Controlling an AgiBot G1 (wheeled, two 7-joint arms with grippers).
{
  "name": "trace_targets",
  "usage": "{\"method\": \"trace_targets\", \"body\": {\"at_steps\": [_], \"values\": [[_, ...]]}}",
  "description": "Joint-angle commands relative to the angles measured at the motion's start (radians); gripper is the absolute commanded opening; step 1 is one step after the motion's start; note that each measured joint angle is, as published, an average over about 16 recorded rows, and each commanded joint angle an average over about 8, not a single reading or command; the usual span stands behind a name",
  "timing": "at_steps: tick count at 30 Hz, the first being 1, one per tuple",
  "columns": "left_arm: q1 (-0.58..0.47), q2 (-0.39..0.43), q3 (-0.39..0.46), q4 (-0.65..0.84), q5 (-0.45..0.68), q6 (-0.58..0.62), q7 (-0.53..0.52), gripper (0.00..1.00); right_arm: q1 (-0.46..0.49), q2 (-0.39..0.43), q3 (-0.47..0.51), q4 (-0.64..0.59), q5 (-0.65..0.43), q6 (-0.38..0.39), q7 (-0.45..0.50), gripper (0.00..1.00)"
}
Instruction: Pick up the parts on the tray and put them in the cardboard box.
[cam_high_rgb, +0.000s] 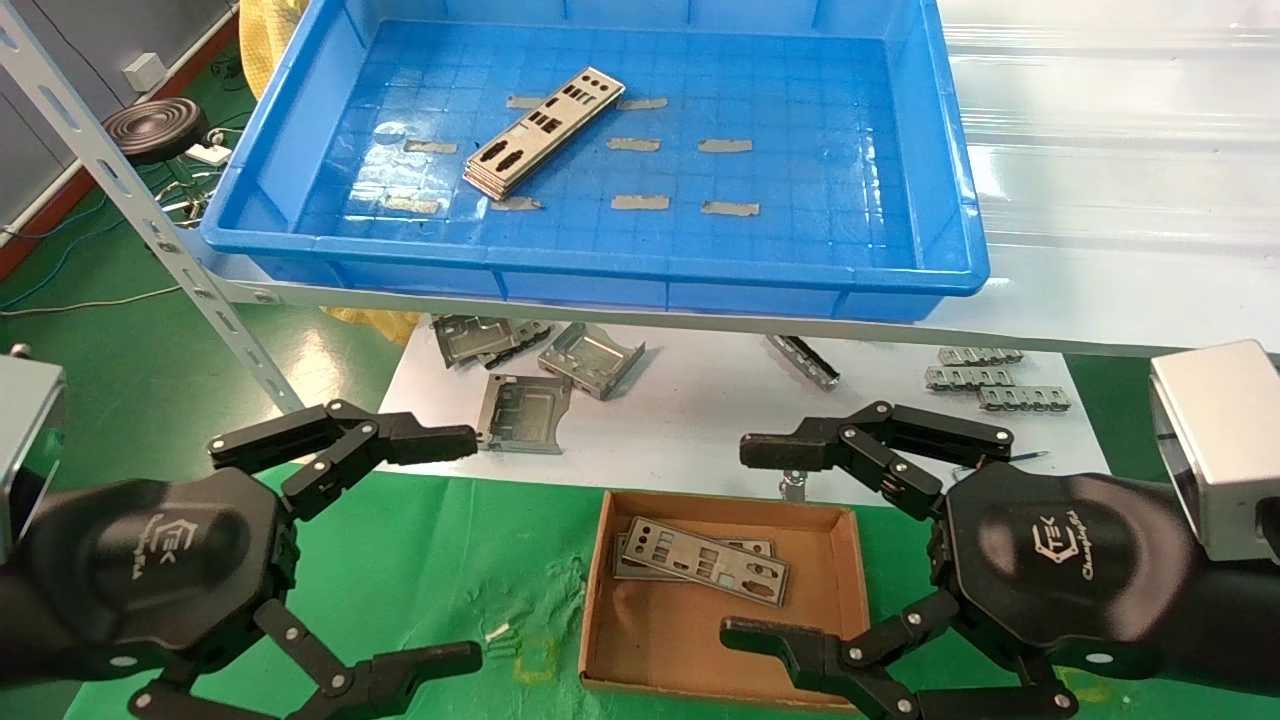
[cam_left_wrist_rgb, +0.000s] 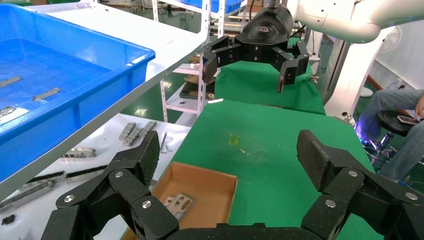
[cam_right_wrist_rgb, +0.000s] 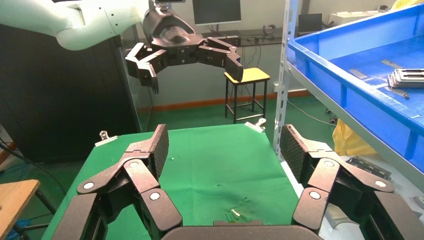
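A small stack of silver-grey plates (cam_high_rgb: 543, 132) lies slantwise in the blue tray (cam_high_rgb: 620, 270) on the raised shelf; it also shows in the right wrist view (cam_right_wrist_rgb: 406, 77). The cardboard box (cam_high_rgb: 845, 570) sits on the green cloth below and holds two overlapping plates (cam_high_rgb: 705, 566); one plate (cam_left_wrist_rgb: 179, 203) shows in the box (cam_left_wrist_rgb: 200, 185) in the left wrist view. My left gripper (cam_high_rgb: 455, 545) is open and empty, low to the left of the box. My right gripper (cam_high_rgb: 755, 540) is open and empty, over the box's right side.
Grey tape strips (cam_high_rgb: 727, 146) dot the tray floor. Folded grey brackets (cam_high_rgb: 590, 358) and small metal pieces (cam_high_rgb: 978, 376) lie on the white sheet under the shelf. A slanted perforated shelf post (cam_high_rgb: 150, 220) stands at left. A person (cam_left_wrist_rgb: 400, 125) sits beyond the table.
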Motion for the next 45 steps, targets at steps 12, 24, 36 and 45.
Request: {"method": "trace_targets", "body": {"at_steps": [12,24,36,45], "values": [[0.0,0.0,0.0,0.0,0.0,0.0,0.0,1.0,0.0,0.0,0.0,0.0,0.0,0.0,0.0,1.0],[0.0,0.0,0.0,0.0,0.0,0.0,0.0,1.0,0.0,0.0,0.0,0.0,0.0,0.0,0.0,1.0],[0.0,0.0,0.0,0.0,0.0,0.0,0.0,1.0,0.0,0.0,0.0,0.0,0.0,0.0,0.0,1.0],[0.0,0.0,0.0,0.0,0.0,0.0,0.0,1.0,0.0,0.0,0.0,0.0,0.0,0.0,0.0,1.0]]}}
